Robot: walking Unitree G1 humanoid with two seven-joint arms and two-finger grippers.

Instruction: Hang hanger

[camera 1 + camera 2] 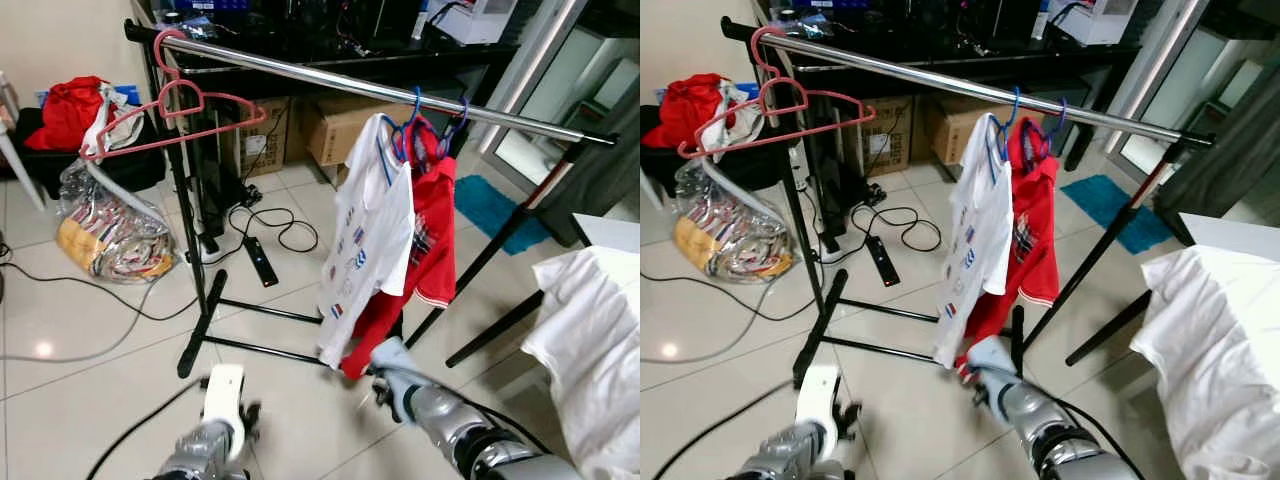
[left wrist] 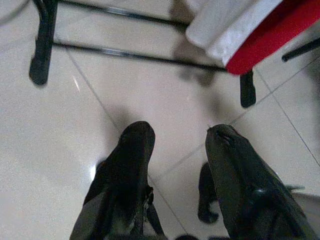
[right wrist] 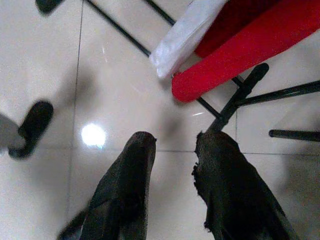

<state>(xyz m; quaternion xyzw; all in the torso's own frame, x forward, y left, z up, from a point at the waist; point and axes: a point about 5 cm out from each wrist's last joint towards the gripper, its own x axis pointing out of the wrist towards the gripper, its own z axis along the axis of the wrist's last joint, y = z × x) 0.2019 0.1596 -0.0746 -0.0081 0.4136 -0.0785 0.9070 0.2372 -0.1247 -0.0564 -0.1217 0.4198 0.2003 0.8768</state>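
A chrome rail [image 1: 380,92] of a black clothes rack crosses the scene. One empty pink hanger hangs at its left end. Further right, a white T-shirt [image 1: 370,240] and a red shirt [image 1: 435,230] hang side by side on blue hangers [image 1: 415,120]. Both arms are low, near the floor in front of the rack. My left gripper [image 2: 177,132] is open over bare tiles, with nothing between its fingers. My right gripper [image 3: 175,140] is also open and holds nothing, just below the hems of the two shirts.
The rack's black base bars [image 1: 200,330] lie on the tiled floor ahead. A power strip [image 1: 262,262] and cables trail behind them. A plastic bag of clothes [image 1: 110,235] sits left, cardboard boxes [image 1: 340,130] behind, white cloth [image 1: 590,340] at right.
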